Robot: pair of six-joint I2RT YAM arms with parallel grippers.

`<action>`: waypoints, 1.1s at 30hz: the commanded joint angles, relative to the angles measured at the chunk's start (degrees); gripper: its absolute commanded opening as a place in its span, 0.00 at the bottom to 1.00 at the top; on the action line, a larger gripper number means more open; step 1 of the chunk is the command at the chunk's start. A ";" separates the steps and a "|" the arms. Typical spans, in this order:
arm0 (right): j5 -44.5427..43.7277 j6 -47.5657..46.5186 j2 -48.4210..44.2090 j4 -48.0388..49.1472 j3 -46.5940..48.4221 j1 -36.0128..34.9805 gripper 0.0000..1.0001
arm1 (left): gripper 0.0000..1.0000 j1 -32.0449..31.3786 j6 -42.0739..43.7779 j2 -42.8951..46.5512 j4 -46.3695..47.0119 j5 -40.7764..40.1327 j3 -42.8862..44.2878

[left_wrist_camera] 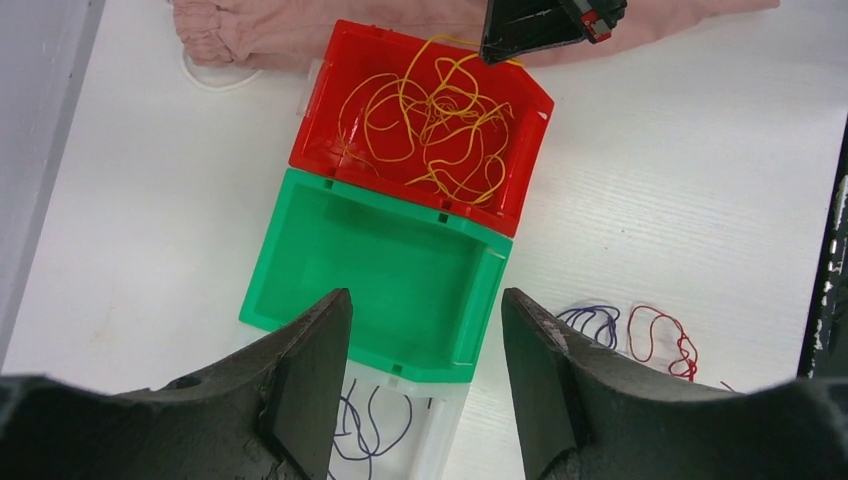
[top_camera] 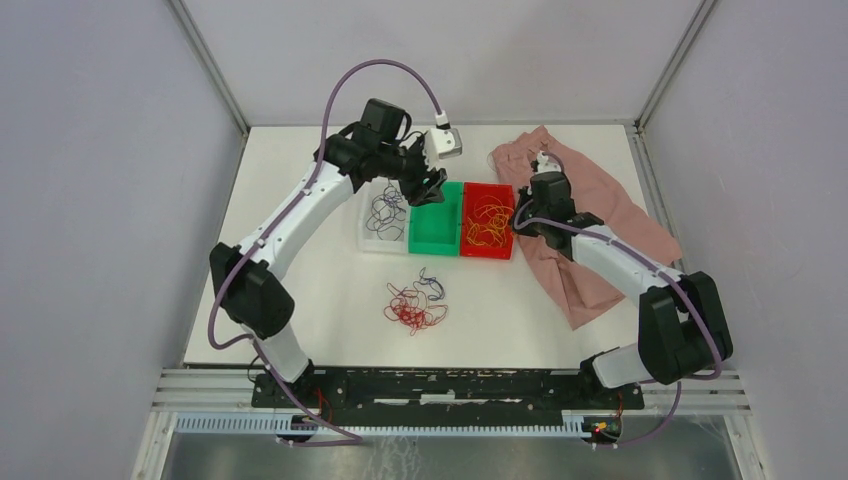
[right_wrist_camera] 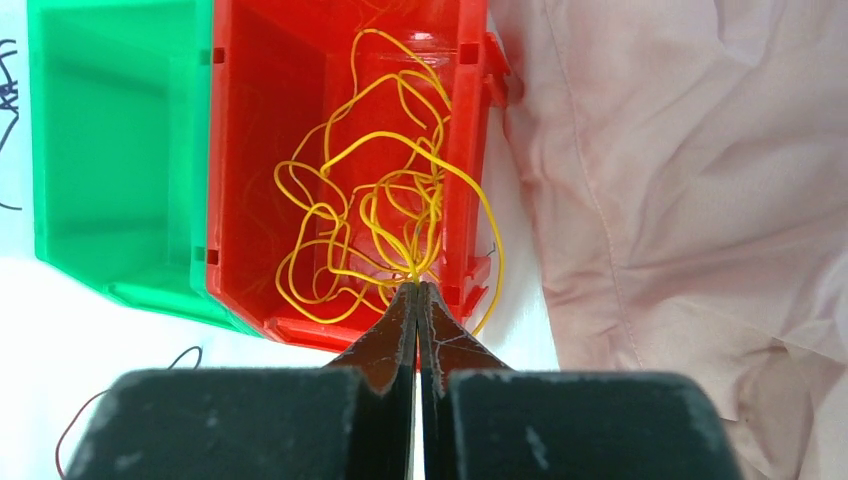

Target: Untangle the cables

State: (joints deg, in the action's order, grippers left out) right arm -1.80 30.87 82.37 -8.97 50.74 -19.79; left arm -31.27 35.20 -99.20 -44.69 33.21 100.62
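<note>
The right gripper [right_wrist_camera: 417,292] is fully closed, its tips pinching a strand of the yellow cables [right_wrist_camera: 380,220], which are heaped in the red bin [right_wrist_camera: 260,150] beside a pink cloth [right_wrist_camera: 680,200]. The left gripper [left_wrist_camera: 425,305] is spread open and holds nothing, above the green bin [left_wrist_camera: 380,270]. Purple cables [top_camera: 385,212] lie in the clear bin [top_camera: 372,240]. A red and purple tangle [top_camera: 415,303] rests on the white table [top_camera: 300,290].

You have a white table [top_camera: 330,290] bearing a clear bin [top_camera: 385,244], green bin [top_camera: 435,232] and red bin [top_camera: 487,254] side by side toward 12 o'clock, a pink cloth [top_camera: 610,190] at 3 o'clock, and tangled red and purple cables [top_camera: 415,305] at 6 o'clock.
</note>
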 commanded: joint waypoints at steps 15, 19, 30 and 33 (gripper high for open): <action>-5.32 -2.86 14.32 -1.31 13.93 -6.80 0.00 | 0.64 3.03 -0.10 8.26 2.85 3.85 -11.60; -6.49 -3.17 18.59 -0.83 14.86 -6.78 0.00 | 0.64 3.02 2.54 10.16 0.08 3.17 -14.78; -8.36 -5.51 17.02 -2.71 17.05 -8.76 0.25 | 0.64 5.72 3.74 12.95 -3.92 2.64 -17.63; -9.43 -5.85 11.28 -4.12 16.79 -9.30 0.44 | 0.64 6.30 4.09 13.52 -4.46 2.69 -19.37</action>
State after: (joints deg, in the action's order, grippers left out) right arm -8.45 26.35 102.91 -12.95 65.43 -28.16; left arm -25.74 37.01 -88.18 -47.83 34.83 83.02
